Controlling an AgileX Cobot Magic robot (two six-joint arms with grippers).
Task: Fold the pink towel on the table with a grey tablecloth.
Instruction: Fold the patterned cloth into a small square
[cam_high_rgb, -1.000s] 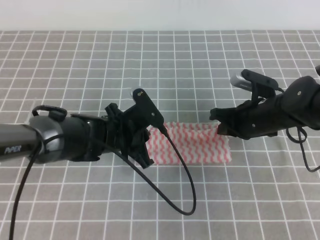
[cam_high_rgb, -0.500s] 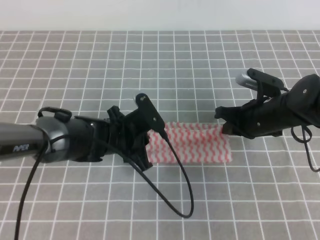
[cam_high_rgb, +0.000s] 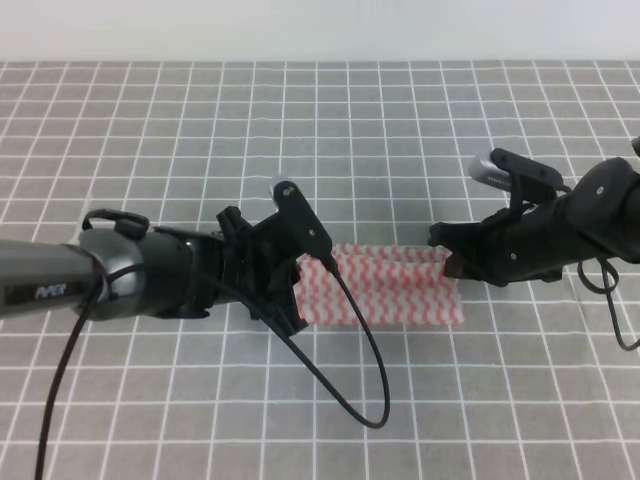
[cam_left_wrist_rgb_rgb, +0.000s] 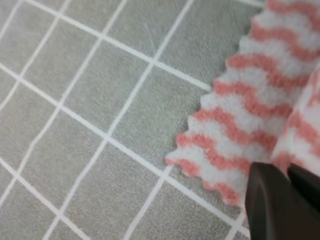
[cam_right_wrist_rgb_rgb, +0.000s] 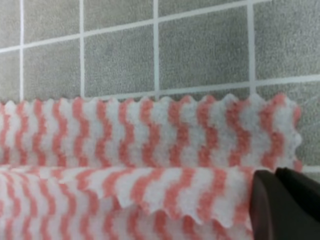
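In the exterior high view the pink towel lies as a folded strip at the middle of the table with a grey tablecloth, the left gripper at its 9 o'clock end and the right gripper at its 3 o'clock end; a black cable loops toward 6 o'clock and could snag. In the left wrist view the fingers look pinched on the towel's corner at 5 o'clock. In the right wrist view the fingertips seem closed on the upper layer; lift both ends evenly, judging by the serrated edges.
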